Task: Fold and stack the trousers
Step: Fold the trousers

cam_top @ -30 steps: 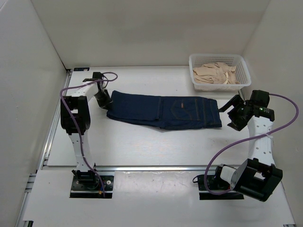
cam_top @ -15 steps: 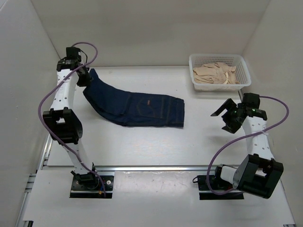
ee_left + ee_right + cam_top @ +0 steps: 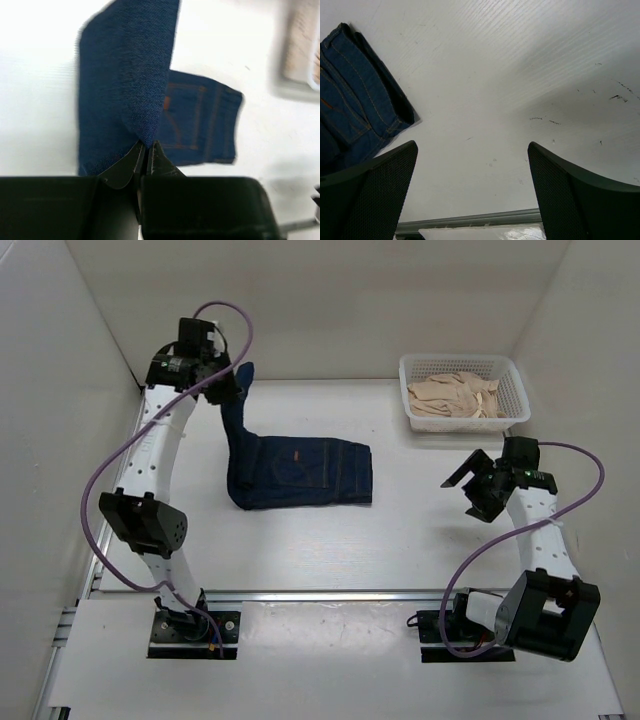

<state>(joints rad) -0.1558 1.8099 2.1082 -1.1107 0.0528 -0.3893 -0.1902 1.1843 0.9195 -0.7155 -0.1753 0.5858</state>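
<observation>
Pinching the leg end of the jeans [image 3: 300, 472], the left gripper [image 3: 236, 382] stands high over the far-left part of the table [image 3: 300, 550]. Its fingers are closed flat on the denim, with no gap showing in the wrist view. From there the cloth drops steeply to the rest of the jeans, which lies flat with its long axis left to right and the waist end pointing right. The flat part thus lies right of and below the fingers, so the coming fold likely carries the held end that way. An orange tab [image 3: 297, 455] on the pocket is too small to read, and no other writing shows. The right gripper [image 3: 472, 486] hangs wide open and empty, well apart from the waist end.
</observation>
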